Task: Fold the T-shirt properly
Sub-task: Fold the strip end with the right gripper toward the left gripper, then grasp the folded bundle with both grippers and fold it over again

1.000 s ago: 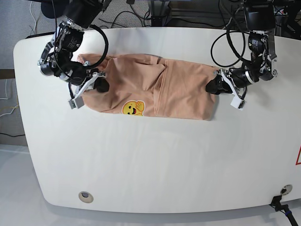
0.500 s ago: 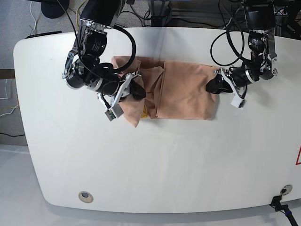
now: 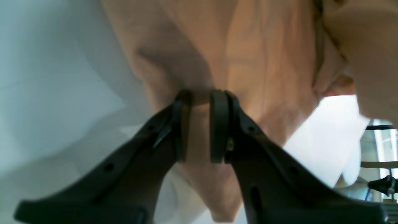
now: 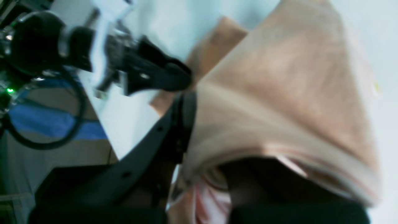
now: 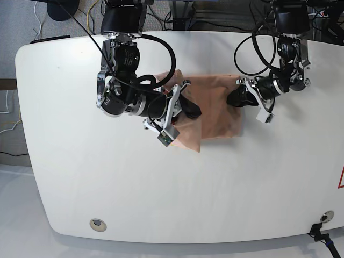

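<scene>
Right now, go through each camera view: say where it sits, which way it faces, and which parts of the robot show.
Base: mounted overhead, looking down on the white table; both arms, the left gripper, the right gripper and the T-shirt show.
Left wrist: behind the left gripper, facing along its fingers, which are shut on a T-shirt fold.
Right wrist: behind the right gripper, facing across draped cloth toward the other arm.
Shared: the left gripper shows in all three.

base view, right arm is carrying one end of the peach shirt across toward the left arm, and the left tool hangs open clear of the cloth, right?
Not quite. The left tool is not open and clear: the left wrist view shows it shut on the T-shirt. The rest holds: the right tool is carrying its end across.
</scene>
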Available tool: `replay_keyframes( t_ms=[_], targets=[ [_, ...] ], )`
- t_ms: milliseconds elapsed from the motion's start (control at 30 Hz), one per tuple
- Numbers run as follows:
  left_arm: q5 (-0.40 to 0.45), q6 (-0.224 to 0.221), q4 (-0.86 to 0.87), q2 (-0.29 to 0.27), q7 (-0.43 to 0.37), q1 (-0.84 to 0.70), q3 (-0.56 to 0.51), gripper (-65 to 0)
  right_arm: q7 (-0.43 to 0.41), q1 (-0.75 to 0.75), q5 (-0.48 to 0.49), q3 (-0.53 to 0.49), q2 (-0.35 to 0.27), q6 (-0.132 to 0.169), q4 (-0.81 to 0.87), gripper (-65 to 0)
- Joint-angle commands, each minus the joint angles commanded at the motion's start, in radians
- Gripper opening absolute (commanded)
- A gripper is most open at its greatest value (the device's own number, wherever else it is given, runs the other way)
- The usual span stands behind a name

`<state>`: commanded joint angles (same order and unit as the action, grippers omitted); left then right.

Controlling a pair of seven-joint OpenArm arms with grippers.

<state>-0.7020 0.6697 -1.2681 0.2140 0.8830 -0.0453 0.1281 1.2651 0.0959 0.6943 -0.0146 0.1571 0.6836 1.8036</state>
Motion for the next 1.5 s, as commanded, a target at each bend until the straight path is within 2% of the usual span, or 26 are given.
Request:
replay_keyframes(
  t_ms=[133, 200, 500, 533, 633, 733, 833, 933, 1033, 1100, 1267, 1333, 1400, 1500],
  targets=[
    [-0.008, -0.002, 0.000, -0.003, -0.003, 0.000, -0.066, -54.3, 0.000, 0.000, 0.000, -0.006, 0.000, -0.002, 0.000, -65.0],
    [-0.008, -0.002, 0.000, -0.025, -0.003, 0.002, -0.084, -54.3, 0.000, 0.000, 0.002, -0.008, 0.000, -0.002, -0.014, -65.0],
    [-0.008, -0.002, -0.002, -0.032, -0.002, 0.002, -0.086, -54.3, -0.002, 0.000, -0.003, -0.018, 0.000, -0.005, -0.061, -65.0],
    [-0.008, -0.002, -0.002, -0.031, -0.002, 0.002, -0.086, -54.3, -0.002, 0.000, -0.008, -0.034, 0.000, -0.006, -0.061, -63.1],
    [-0.008, -0.002, -0.002, -0.031, -0.002, 0.003, -0.086, -54.3, -0.002, 0.000, -0.008, -0.060, 0.000, -0.006, -0.061, -45.4],
    [-0.008, -0.002, -0.002, -0.035, -0.002, 0.003, -0.086, -54.3, -0.002, -0.002, -0.008, -0.080, 0.000, -0.006, -0.061, -31.2],
    [-0.009, 0.000, -0.003, -0.035, -0.002, 0.005, -0.086, -54.3, -0.002, 0.000, -0.009, -0.081, 0.000, -0.006, -0.061, -22.6],
    [-0.009, 0.000, -0.048, -0.028, 0.002, 0.015, -0.084, -54.3, -0.002, 0.003, -0.009, -0.081, 0.000, -0.006, -0.060, -21.2],
    [-0.011, 0.000, -0.133, 0.034, 0.049, 0.015, -0.071, -54.3, 0.000, 0.003, -0.009, -0.081, 0.000, -0.006, -0.057, -21.2],
    [-0.012, 0.002, -0.189, 0.054, 0.091, 0.006, -0.015, -54.3, 0.000, 0.003, -0.009, -0.083, 0.000, -0.006, -0.057, -21.2],
    [-0.106, 0.002, -0.276, 0.146, 0.097, -0.034, 0.043, -54.3, 0.000, 0.003, -0.009, -0.100, 0.000, -0.006, -0.058, -21.1],
    [-0.169, 0.002, -0.279, 0.176, 0.097, -0.051, 0.043, -54.3, 0.000, 0.006, -0.035, -0.124, 0.000, -0.006, -0.052, -21.1],
    [-0.219, 0.002, -0.279, 0.190, 0.097, -0.054, 0.043, -54.3, 0.002, 0.012, -0.110, -0.180, 0.000, -0.006, -0.002, -21.1],
    [-0.241, 0.002, -0.279, 0.190, 0.097, -0.054, 0.040, -54.3, 0.000, 0.012, -0.344, -0.354, 0.000, 0.000, 0.092, -21.0]
  ],
)
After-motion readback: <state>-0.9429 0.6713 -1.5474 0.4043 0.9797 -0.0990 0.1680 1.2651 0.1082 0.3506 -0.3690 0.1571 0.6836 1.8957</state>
